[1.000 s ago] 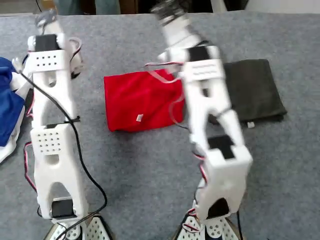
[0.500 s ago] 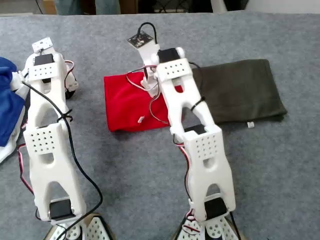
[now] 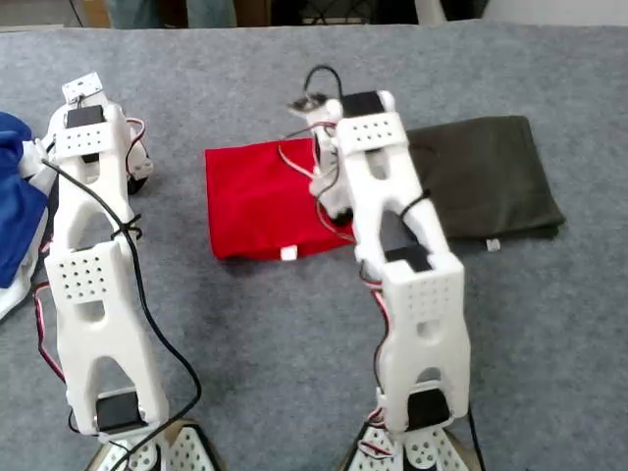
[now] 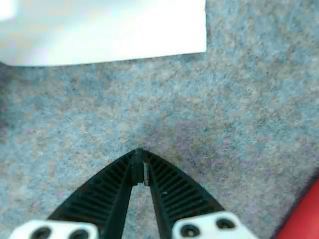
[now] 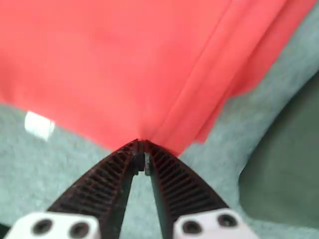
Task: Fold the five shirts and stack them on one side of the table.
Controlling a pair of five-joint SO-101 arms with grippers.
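**tablewatcher:** Standing by the rig right now. The red shirt [image 3: 257,201] is lying mid-table on the grey carpet [image 3: 245,334], folded into a rough rectangle. A little white tag [image 3: 287,254] is poking out at the edge nearest the arm bases.

**lurker_k:** Yep, looking at the same thing. The right gripper [image 5: 141,145] is pointing down at that shirt's near right corner. Its jaws are pressed together and the tips are sitting right at the hem. Honestly can't tell if it's pinching any cloth or just touching it.

**tablewatcher:** The dark olive shirt [image 3: 486,177] is lying folded just to the right of the red one. A strip of carpet is showing between them at that near corner. Farther back the right arm [image 3: 392,196] is covering the join, so no idea if they're touching there.

**lurker_k:** The left gripper [image 4: 139,158] is pointing down at bare carpet just left of the red shirt. Its fingers are closed tip to tip with nothing in them.

**tablewatcher:** And the blue shirt [image 3: 18,196] is sitting bunched up at the far left edge, right beside the left arm [image 3: 93,226]. Something white [image 3: 15,289] is peeking out under it.
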